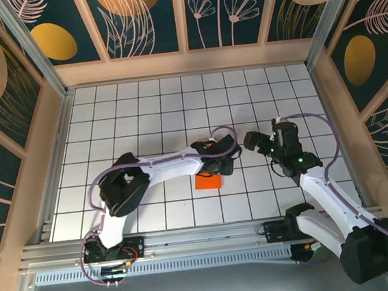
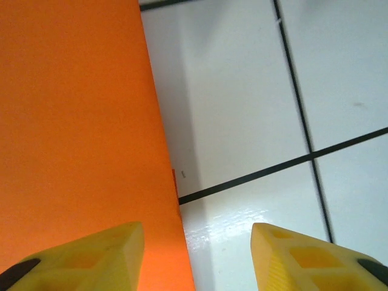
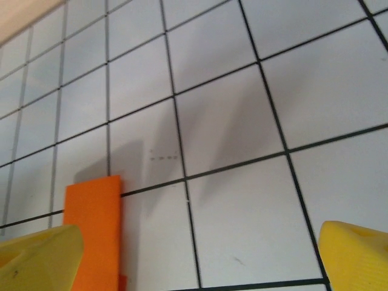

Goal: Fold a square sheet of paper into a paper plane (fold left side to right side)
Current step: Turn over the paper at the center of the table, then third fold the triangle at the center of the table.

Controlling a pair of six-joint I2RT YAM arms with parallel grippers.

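Observation:
The square sheet of paper [image 1: 206, 182] lies on the white grid floor as a bright orange folded rectangle, partly under my left arm's wrist. My left gripper [image 1: 225, 164] hovers low over its right part. In the left wrist view the paper [image 2: 79, 121] covers the left half and its straight edge runs down between the two yellow fingertips; the left gripper [image 2: 197, 260] is open, with one fingertip [image 2: 91, 254] over the paper and nothing clamped. My right gripper [image 1: 250, 140] hangs open just right of the left one. In its wrist view the paper [image 3: 94, 230] sits at lower left, beyond the open right gripper [image 3: 197, 260].
Wooden walls [image 1: 55, 131] enclose the gridded floor on three sides. A metal rail [image 1: 189, 239] with the arm bases runs along the near edge. Bare tiles [image 1: 142, 109] stretch behind and to the left of the paper.

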